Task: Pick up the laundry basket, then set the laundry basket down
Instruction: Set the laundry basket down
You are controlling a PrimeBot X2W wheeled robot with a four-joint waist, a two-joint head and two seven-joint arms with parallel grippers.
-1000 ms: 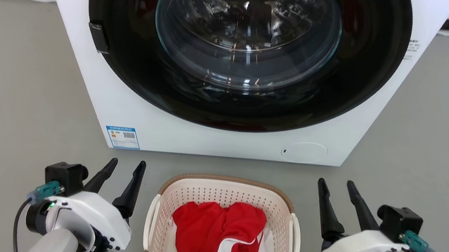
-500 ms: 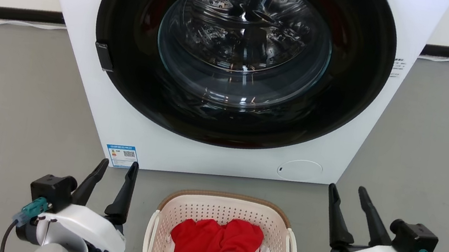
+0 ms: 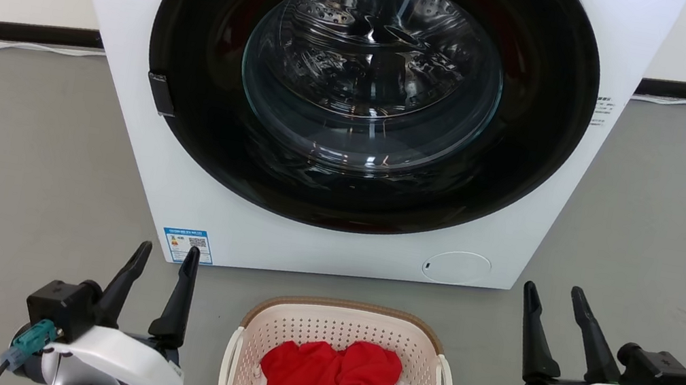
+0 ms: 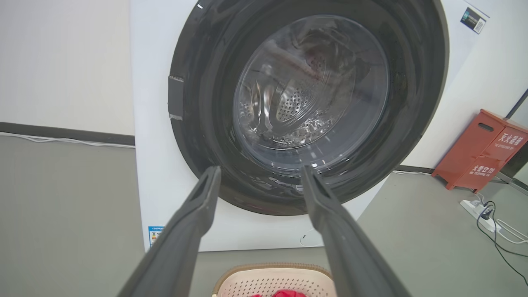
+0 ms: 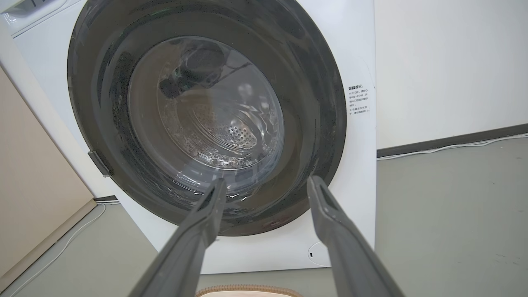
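See the laundry basket on the floor before the washer, midway between left gripper and right gripper. Note both spread wide, grasping nothing, each equally near a side handle

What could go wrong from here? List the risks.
The left gripper and right gripper stand open beside the laundry basket, off its white handles; an uneven grasp could tilt it and spill the red clothes.
The washer stands close ahead; a forward swing might bump it.
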